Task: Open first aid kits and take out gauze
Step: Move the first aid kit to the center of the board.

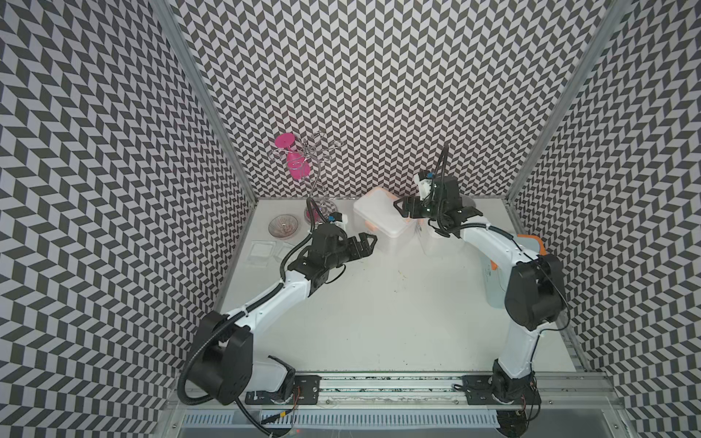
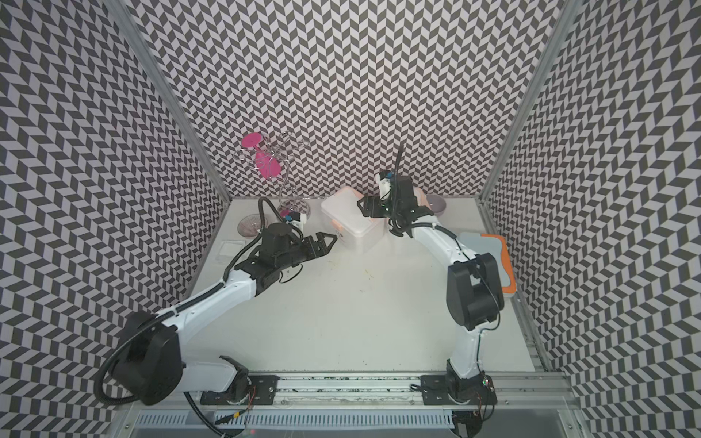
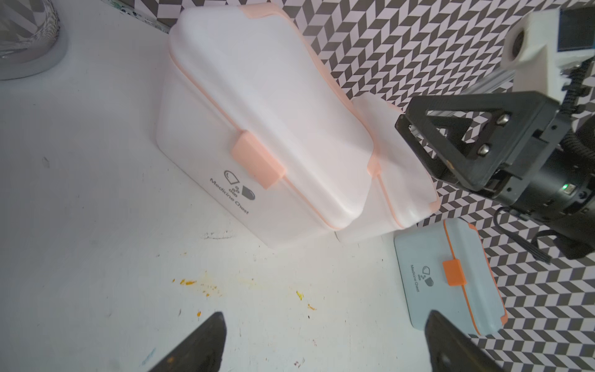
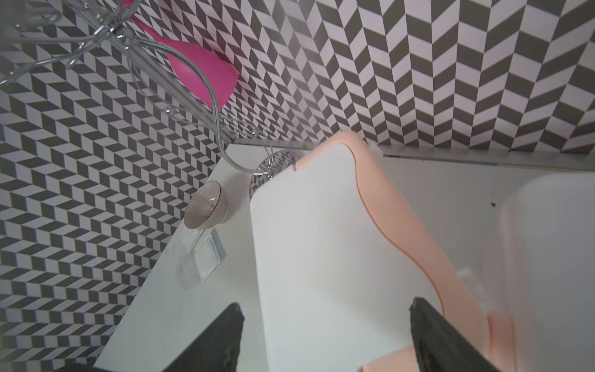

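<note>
White with peach trim, the shut case (image 1: 381,222) at the tabletop's (image 1: 379,303) back edge lies beneath my right gripper (image 1: 400,208), jaws parted and empty, while my left gripper (image 1: 371,244) gapes wide, empty.

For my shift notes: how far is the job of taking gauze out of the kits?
Done: two gauze pads lie on the table by the bowl; from where, I cannot tell. In hand: the left gripper and right gripper, both open, flank a white kit, its latch shut. Remaining: that kit, the other white kit and the blue kit all look closed.
</note>
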`<state>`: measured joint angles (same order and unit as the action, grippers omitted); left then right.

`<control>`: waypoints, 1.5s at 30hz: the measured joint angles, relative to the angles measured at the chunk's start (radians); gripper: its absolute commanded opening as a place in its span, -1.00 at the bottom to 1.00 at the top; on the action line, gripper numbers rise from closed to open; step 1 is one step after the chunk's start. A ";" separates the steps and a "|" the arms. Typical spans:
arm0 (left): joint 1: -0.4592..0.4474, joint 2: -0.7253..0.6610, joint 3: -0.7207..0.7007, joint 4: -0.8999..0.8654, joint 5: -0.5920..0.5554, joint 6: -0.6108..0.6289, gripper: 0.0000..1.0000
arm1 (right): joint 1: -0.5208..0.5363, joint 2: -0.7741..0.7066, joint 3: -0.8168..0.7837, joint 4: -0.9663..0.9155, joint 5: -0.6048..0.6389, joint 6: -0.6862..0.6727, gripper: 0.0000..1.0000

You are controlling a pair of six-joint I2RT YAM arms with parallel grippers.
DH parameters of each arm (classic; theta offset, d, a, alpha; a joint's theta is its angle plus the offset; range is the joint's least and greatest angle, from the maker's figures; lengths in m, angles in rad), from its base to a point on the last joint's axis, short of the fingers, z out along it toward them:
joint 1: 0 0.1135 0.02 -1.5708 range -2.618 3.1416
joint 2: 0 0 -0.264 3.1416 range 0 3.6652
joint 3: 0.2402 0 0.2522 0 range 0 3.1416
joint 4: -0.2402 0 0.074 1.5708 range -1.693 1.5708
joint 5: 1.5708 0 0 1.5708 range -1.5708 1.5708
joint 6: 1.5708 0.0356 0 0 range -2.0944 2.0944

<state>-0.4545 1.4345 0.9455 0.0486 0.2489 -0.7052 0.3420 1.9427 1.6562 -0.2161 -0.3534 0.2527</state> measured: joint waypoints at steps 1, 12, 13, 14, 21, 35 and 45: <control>0.013 0.038 0.020 0.011 0.010 -0.006 0.89 | 0.000 0.042 0.050 -0.008 0.000 -0.009 0.58; 0.089 0.368 0.245 0.071 0.114 -0.048 0.89 | -0.001 0.364 0.432 -0.142 -0.011 -0.102 0.53; 0.088 0.388 0.260 0.072 0.126 -0.049 0.89 | -0.002 0.368 0.433 -0.158 -0.018 -0.110 0.53; 0.088 0.404 0.272 0.074 0.137 -0.049 0.89 | -0.002 0.368 0.432 -0.175 -0.024 -0.116 0.53; 0.083 0.429 0.283 0.064 0.171 -0.048 0.86 | 0.039 0.294 0.316 -0.169 -0.031 -0.131 0.50; -0.019 0.229 0.061 0.045 0.131 -0.032 0.86 | 0.075 -0.177 -0.322 -0.085 0.006 -0.015 0.43; -0.244 -0.076 -0.238 0.058 0.017 -0.074 0.87 | 0.195 -0.659 -0.840 0.017 0.117 0.124 0.47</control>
<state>-0.6987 1.3582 0.7071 0.1070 0.2657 -0.7788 0.5365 1.2835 0.8158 -0.1993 -0.2359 0.3763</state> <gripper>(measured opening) 0.934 0.730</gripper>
